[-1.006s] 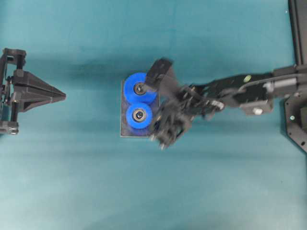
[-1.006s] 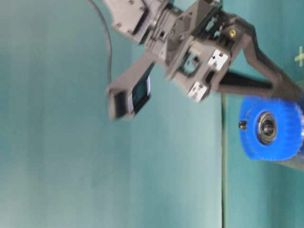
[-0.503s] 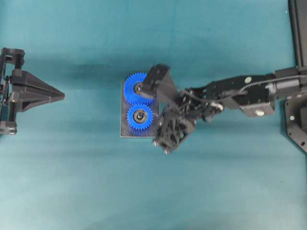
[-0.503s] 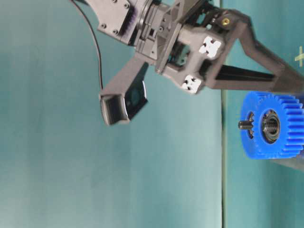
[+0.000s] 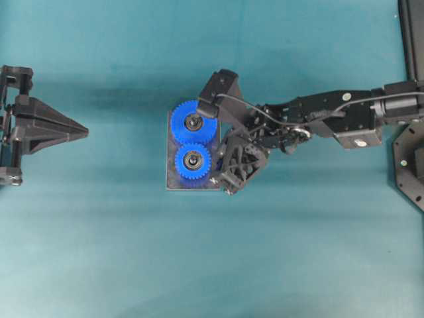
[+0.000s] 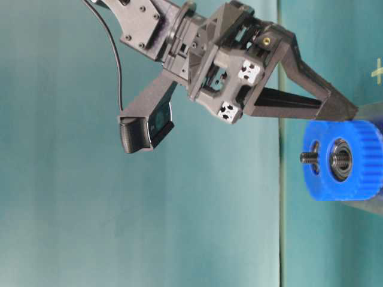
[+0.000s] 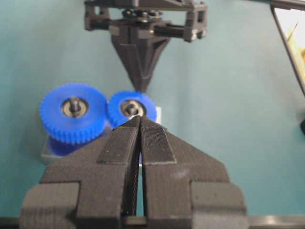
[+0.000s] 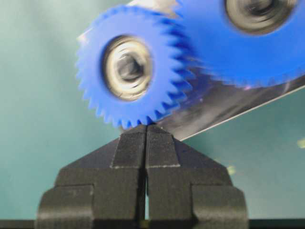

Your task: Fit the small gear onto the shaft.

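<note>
The small gear (image 5: 193, 161) sits on the grey plate (image 5: 173, 184), its teeth meshed with the larger blue gear (image 5: 193, 122). The shaft shows in its hub. My right gripper (image 5: 218, 167) is shut and empty, pointing steeply down. Its tips (image 8: 146, 126) touch the small gear's (image 8: 131, 67) teeth at the plate's (image 8: 228, 102) edge. My left gripper (image 5: 86, 132) is shut and empty, far off at the left. In the left wrist view its tips (image 7: 139, 119) point at the small gear (image 7: 132, 109).
The right arm (image 5: 331, 119) reaches in from the right edge over the teal cloth. A black frame (image 5: 412, 40) stands at the far right. In the table-level view the right gripper's tip (image 6: 352, 112) rests beside a blue gear (image 6: 344, 160).
My right gripper has moved up the overhead view and in against the small gear's edge. The gears look blurred in some frames, as if turning. The left arm has not moved.
</note>
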